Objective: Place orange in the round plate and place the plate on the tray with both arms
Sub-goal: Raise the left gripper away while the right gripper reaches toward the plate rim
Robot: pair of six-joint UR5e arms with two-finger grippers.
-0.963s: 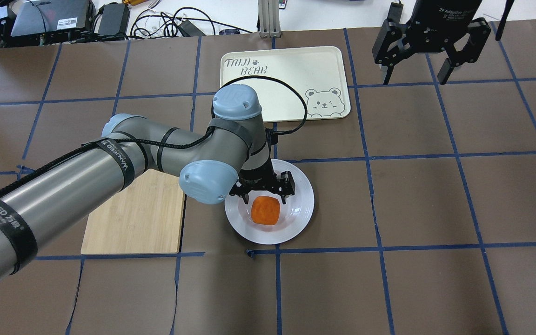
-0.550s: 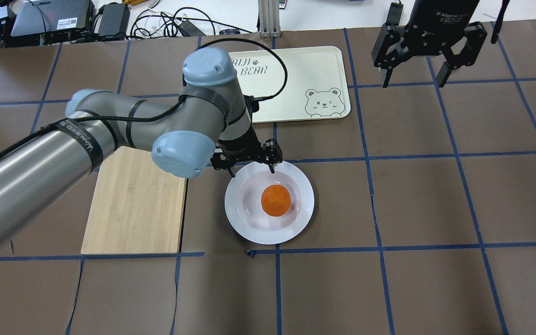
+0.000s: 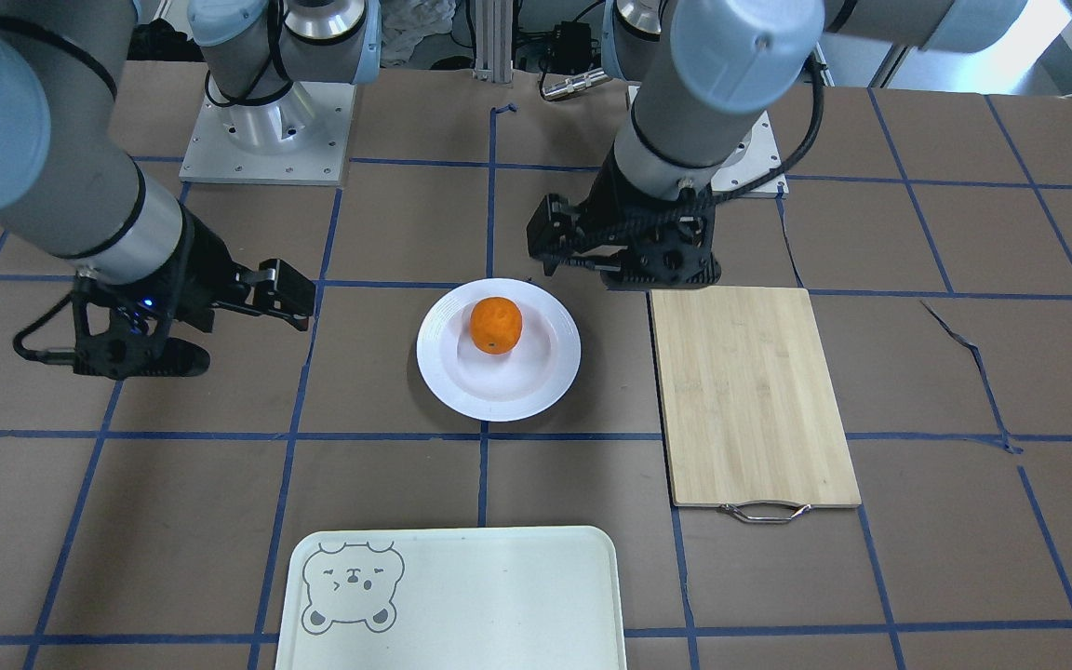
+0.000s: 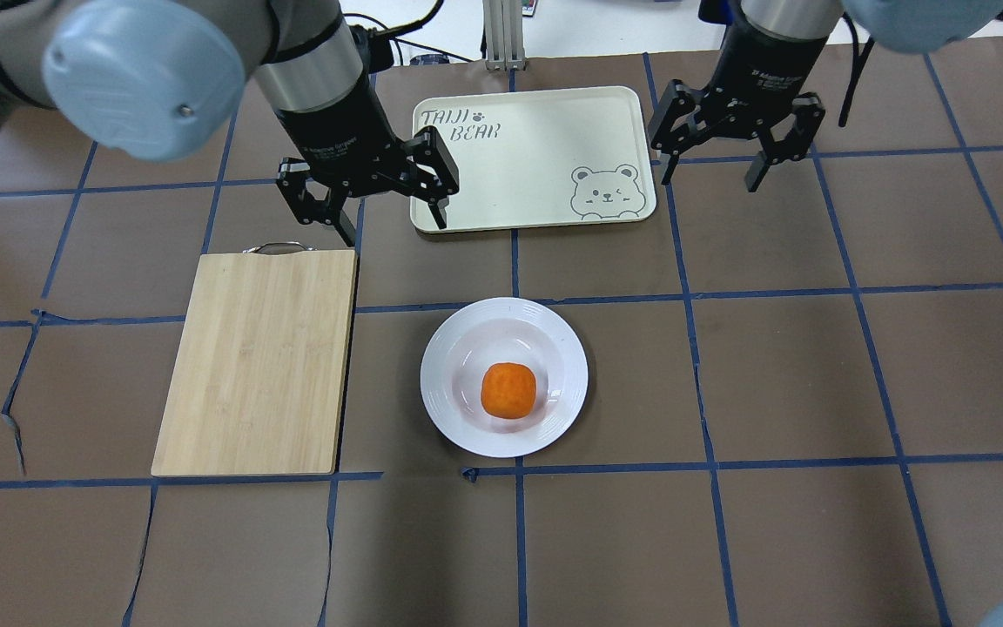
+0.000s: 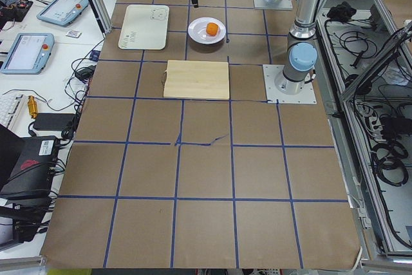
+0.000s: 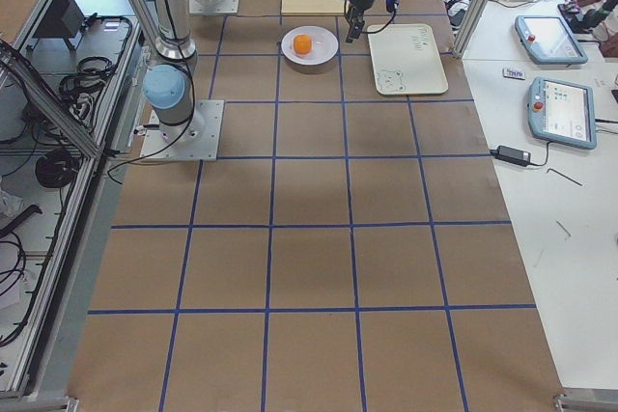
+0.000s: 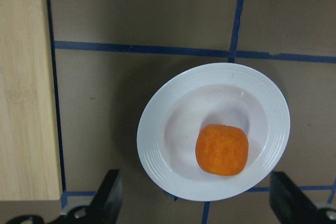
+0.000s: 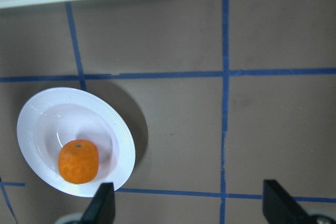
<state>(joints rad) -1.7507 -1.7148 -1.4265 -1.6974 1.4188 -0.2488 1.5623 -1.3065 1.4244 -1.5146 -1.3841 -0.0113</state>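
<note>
While the orange (image 4: pixel 508 390) sits in the round plate (image 4: pixel 456 347), short of the tray (image 4: pixel 545 122), the left end effector (image 4: pixel 394 226) and right end effector (image 4: pixel 710 181) hang empty, jaws apart; the plate lies robotward between them, left nearer.

Reading report, overhead view. One marking is fully legible: "TAIJI BEAR", in grey hand-drawn capitals on two lines, with a small paw print after the first word. It stands on the tray (image 4: pixel 545 174), in the corner diagonally opposite the tray's outline bear face. The left hand (image 4: pixel 395 231), at the tray's lettered end, and the right hand (image 4: pixel 710 181), at the tray's other end, each carry a line of small white print on the black body. I cannot read either line.
</note>
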